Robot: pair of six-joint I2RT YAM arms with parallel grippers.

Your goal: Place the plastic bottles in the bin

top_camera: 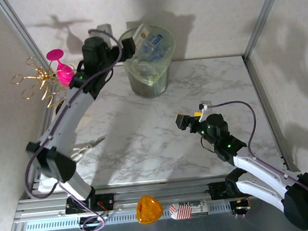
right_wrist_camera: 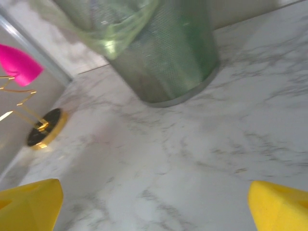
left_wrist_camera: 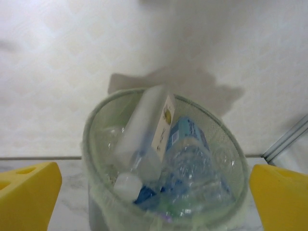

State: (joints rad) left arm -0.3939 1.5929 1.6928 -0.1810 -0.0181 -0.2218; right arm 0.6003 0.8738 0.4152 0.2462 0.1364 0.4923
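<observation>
The bin (top_camera: 149, 82), a pale-green wastebasket with a liner bag, stands at the back middle of the marble table. Inside it lie plastic bottles (top_camera: 152, 44). A pale white bottle (left_wrist_camera: 144, 130) leans cap-down beside a clear bottle with a blue label (left_wrist_camera: 190, 154), within the bin's rim (left_wrist_camera: 91, 130). My left gripper (top_camera: 128, 46) hangs open over the bin's left rim, with its yellow fingertips (left_wrist_camera: 29, 192) wide apart and nothing between them. My right gripper (top_camera: 191, 117) is open and empty above the bare table, right of centre, facing the bin's wall (right_wrist_camera: 168, 62).
A pink goblet (top_camera: 59, 67) and a gold wire ornament (top_camera: 36, 80) stand at the back left, by the left arm. Scissors (top_camera: 86, 149) lie near the left edge. An orange object (top_camera: 149, 209) and a striped item (top_camera: 187, 209) sit on the front rail.
</observation>
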